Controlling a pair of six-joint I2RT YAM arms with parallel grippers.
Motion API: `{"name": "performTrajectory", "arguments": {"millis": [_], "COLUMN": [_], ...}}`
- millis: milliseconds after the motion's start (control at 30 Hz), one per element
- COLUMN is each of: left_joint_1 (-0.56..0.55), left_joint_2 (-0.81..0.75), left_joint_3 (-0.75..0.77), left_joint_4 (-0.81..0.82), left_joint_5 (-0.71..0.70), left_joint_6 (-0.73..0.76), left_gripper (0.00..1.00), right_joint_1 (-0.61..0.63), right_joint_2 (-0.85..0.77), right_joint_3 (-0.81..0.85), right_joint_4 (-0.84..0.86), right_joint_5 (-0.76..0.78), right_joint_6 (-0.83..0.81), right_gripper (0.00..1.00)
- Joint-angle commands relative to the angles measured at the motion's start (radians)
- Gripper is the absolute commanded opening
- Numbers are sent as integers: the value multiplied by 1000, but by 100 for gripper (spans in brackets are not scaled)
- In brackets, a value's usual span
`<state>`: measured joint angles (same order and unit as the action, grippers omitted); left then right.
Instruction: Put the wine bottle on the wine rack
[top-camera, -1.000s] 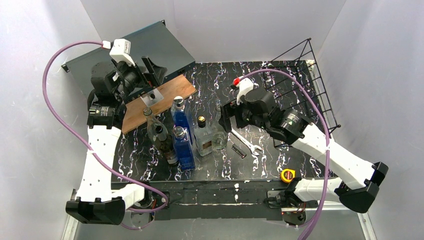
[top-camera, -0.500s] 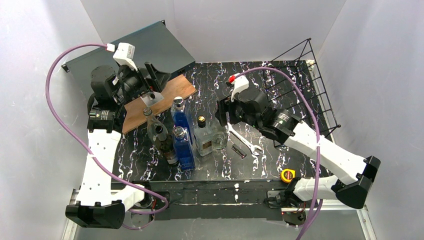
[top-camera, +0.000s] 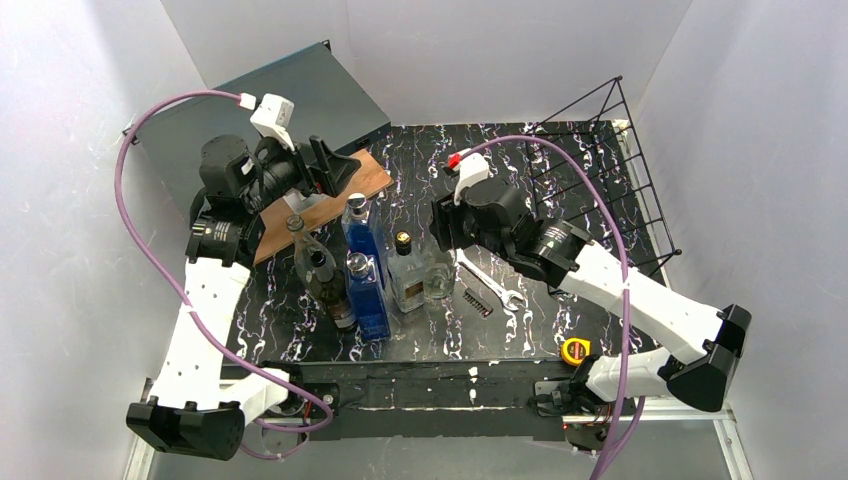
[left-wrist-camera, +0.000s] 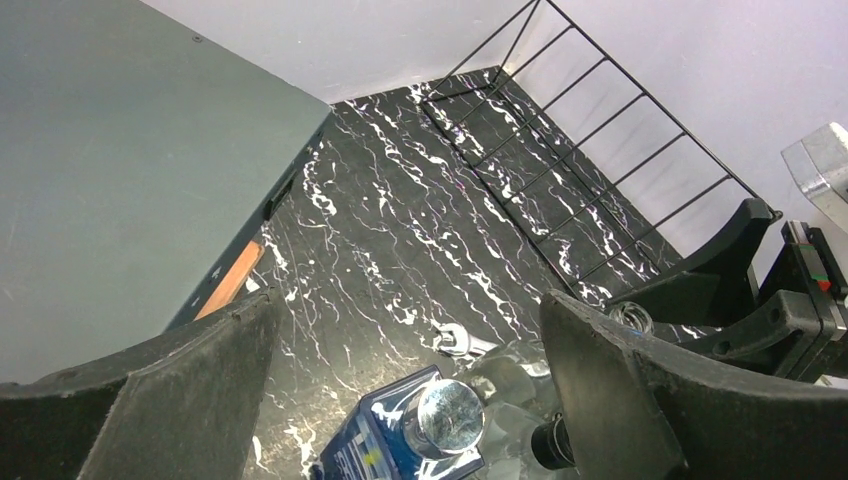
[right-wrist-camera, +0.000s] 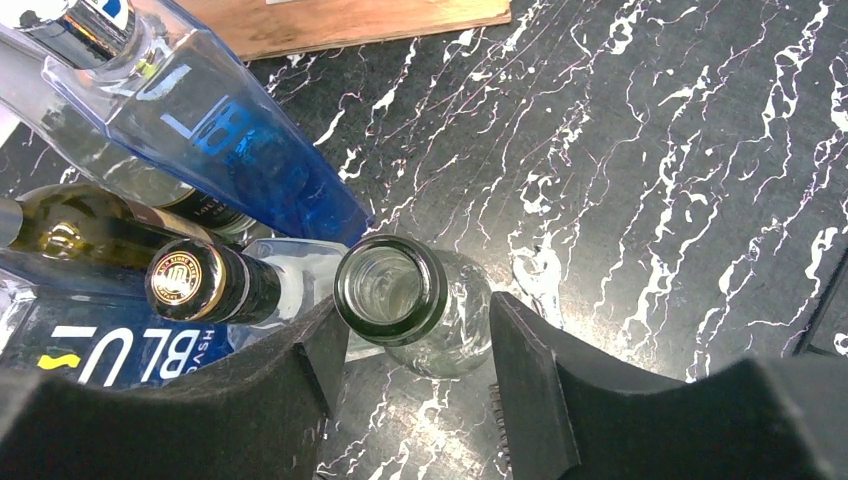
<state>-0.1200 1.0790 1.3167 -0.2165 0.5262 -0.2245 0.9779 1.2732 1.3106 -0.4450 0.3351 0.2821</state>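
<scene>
The right hand (right-wrist-camera: 418, 320) has slid left. Its 2 fingers (right-wrist-camera: 290, 400) are now spread around the clear bottle (right-wrist-camera: 392, 285), ready to pinch it. The left hand (left-wrist-camera: 410, 310) is spread too.

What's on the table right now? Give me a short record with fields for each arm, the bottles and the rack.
right arm: jaws open, one on either side of the clear open-mouthed bottle
left arm: jaws open, holding nothing, above the silver-capped blue bottle
bottles: standing together, left of centre
wine rack: rear right, no bottle on it
loose tools: wrench, tape measure
</scene>
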Motion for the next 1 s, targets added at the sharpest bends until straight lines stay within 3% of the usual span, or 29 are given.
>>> {"name": "performTrajectory", "arguments": {"millis": [0,233,467,633,900,967], "left_joint_1": [-15,-26,-58,-78,-97,-101], "left_joint_2": [-33,-37,-42,-47,-62,-63], "left_joint_3": [-10,-11,-5,-4,-5,-7], "left_joint_4": [16,-11,-37,-48,-61,-61], "left_joint_5": [-38,-115,-166,-191,-230,-239], "left_joint_6": [26,61,89,105,127,132], "left_gripper": [99,99,99,99,99,99], "right_joint_1": [13,22,22,22,14,2], "right_joint_2": [16,45,43,29,22,26], "right_joint_3": [28,25,19,30,84,111], "right_joint_4": [43,64,89,95,112,112], "right_joint_5": [30,36,61,93,111,120], "right_joint_6": [-14,-7,11,7,-3,-3], "right_gripper": [61,54,32,24,2,1]}}
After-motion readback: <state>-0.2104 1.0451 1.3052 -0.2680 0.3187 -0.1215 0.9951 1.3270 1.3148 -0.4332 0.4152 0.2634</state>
